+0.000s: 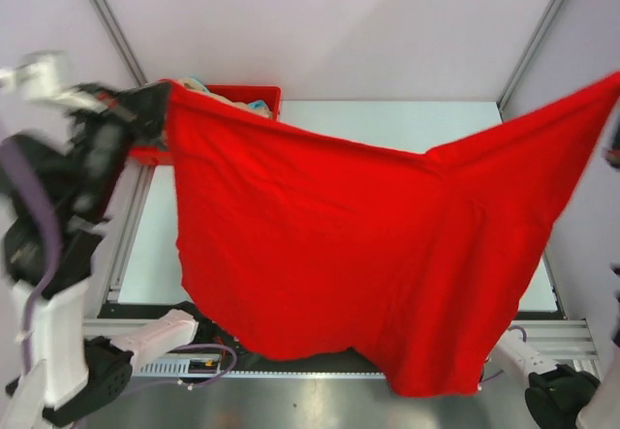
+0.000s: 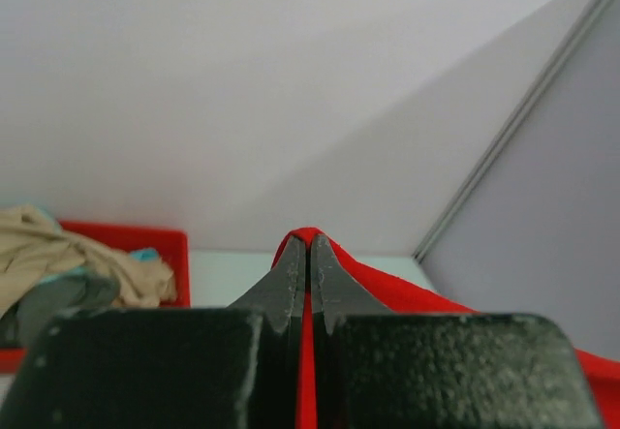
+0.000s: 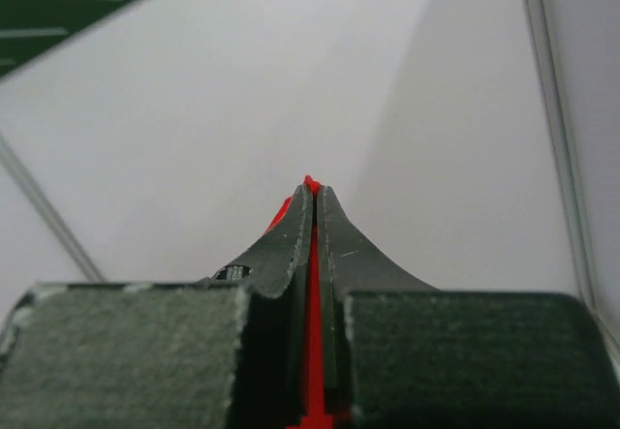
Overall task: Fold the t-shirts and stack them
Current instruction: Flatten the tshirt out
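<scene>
Shirt of plain bright red cloth, the red t-shirt [image 1: 329,255], hangs spread in the air above the table [image 1: 387,119], covering most of it in the overhead view. Its upper left corner is pinched by the left gripper [image 2: 308,255], whose jaws are pressed together with a thin strip of red cloth between them. Its upper right corner rises toward the right edge of the overhead view, where the right gripper [image 3: 312,206] is likewise clamped on a sliver of red cloth. Between the two corners the top hem sags; the lower edge droops toward the arm bases. Behind the shirt's left corner stands a red tray [image 2: 145,240] holding a beige-tan shirt [image 2: 68,255], with grey cloth [image 2: 48,303] under it and a light blue scrap [image 2: 145,255] beside it.
</scene>
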Action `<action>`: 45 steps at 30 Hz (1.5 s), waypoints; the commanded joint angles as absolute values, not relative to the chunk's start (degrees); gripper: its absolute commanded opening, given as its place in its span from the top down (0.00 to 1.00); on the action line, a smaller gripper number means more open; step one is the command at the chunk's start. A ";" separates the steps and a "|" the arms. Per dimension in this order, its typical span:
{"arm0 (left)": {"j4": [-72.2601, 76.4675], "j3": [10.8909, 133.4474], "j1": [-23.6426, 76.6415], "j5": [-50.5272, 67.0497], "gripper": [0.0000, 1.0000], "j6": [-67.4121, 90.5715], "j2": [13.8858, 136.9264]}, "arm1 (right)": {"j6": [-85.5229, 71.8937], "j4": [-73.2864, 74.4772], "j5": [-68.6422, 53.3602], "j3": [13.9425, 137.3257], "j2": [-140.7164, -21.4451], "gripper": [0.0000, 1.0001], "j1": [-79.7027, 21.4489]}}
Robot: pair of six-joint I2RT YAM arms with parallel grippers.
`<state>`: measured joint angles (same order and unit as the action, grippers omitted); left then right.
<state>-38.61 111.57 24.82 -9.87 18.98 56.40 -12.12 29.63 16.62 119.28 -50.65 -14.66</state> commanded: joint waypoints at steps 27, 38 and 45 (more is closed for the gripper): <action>-31.73 117.07 17.14 -9.94 1.00 18.10 91.08 | -10.55 8.78 14.06 102.12 -69.18 1.00 1.58; -33.40 111.90 17.14 -7.56 1.00 20.57 65.06 | -14.67 19.42 10.99 110.21 -52.22 1.00 1.58; -34.54 108.55 17.23 -7.03 1.00 21.36 49.76 | -15.64 25.30 9.76 118.45 -43.95 1.00 1.58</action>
<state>-34.17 109.84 17.47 -6.85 20.51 51.53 -14.87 22.24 9.85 115.09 -44.16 1.34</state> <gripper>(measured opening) 0.011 0.018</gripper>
